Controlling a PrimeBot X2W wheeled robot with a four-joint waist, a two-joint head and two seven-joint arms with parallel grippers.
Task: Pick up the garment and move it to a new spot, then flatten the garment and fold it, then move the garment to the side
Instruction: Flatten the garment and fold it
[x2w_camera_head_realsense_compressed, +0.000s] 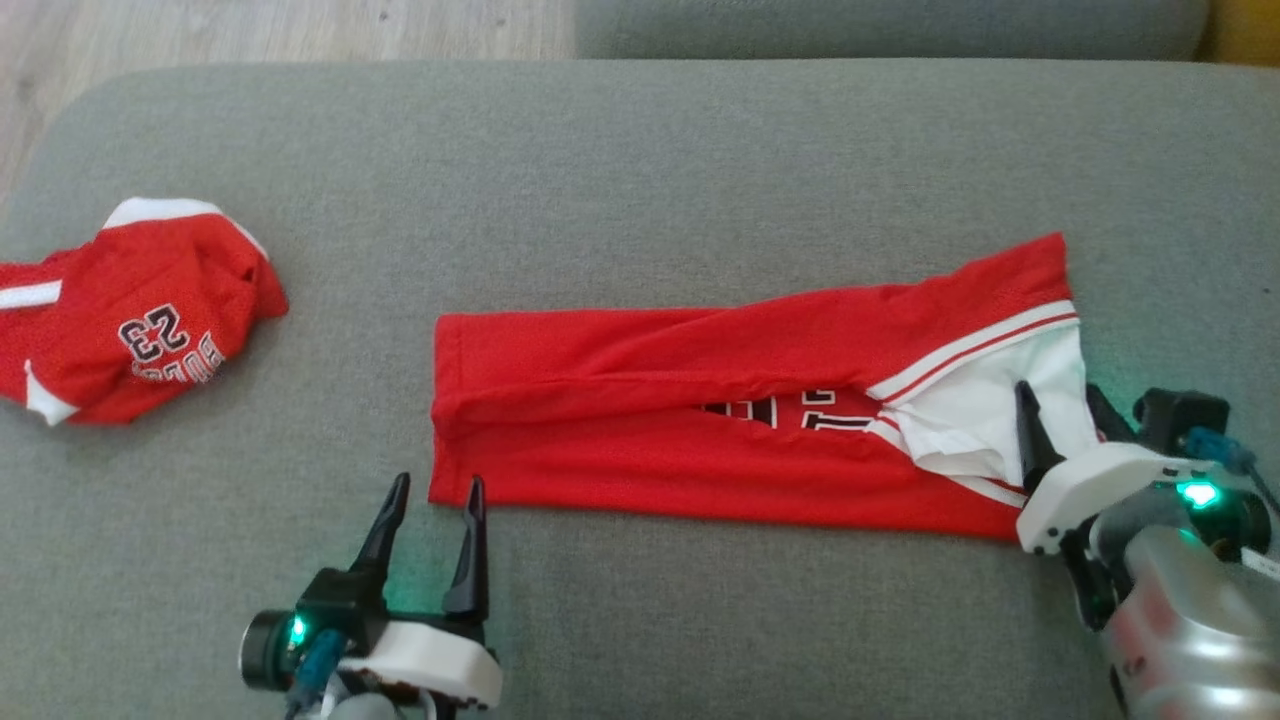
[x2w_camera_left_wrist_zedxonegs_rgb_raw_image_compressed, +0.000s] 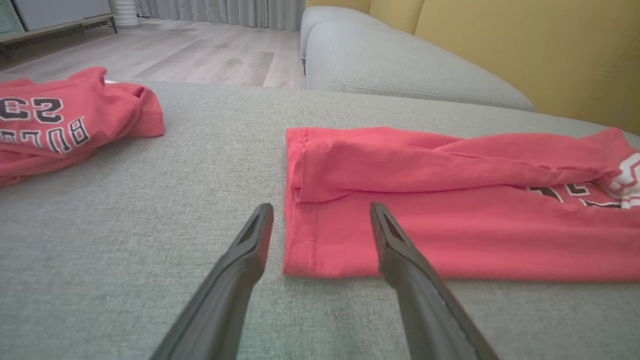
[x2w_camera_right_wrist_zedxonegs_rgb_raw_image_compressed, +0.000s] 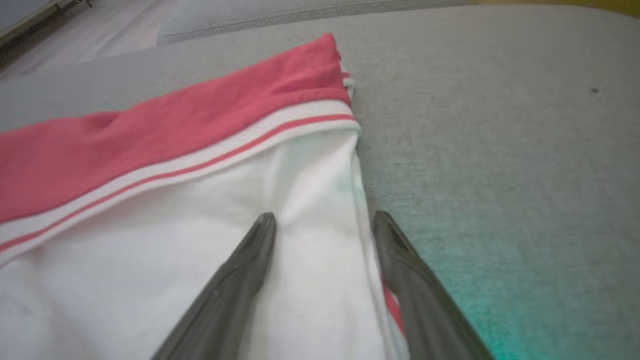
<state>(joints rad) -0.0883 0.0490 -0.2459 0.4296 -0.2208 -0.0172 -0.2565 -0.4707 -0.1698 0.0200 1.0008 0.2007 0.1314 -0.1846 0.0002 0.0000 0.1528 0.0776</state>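
Red jersey cloth, folded lengthwise into a long strip, is laid flat on the grey sofa seat (x2w_camera_head_realsense_compressed: 640, 180); this shirt (x2w_camera_head_realsense_compressed: 720, 420) is the garment to be folded. A second red shirt (x2w_camera_head_realsense_compressed: 130, 320) is seen crumpled well apart from its left end.

The left gripper (x2w_camera_head_realsense_compressed: 438, 482) is held at the shirt's near-left hem corner (x2w_camera_head_realsense_compressed: 445, 490), jaws apart, one finger over the hem and the other over bare seat just beside it. The right gripper (x2w_camera_head_realsense_compressed: 1056, 390) is set at the shirt's right end, over the white panel (x2w_camera_head_realsense_compressed: 980, 410), jaws likewise apart and astride the edge. Nothing is clamped.

The cloth is judged light, limp and thin, so it would sag and slide if lifted by one point. The layers are best pinched together at both near corners, since a shallow grip could take the top layer alone and undo the fold.
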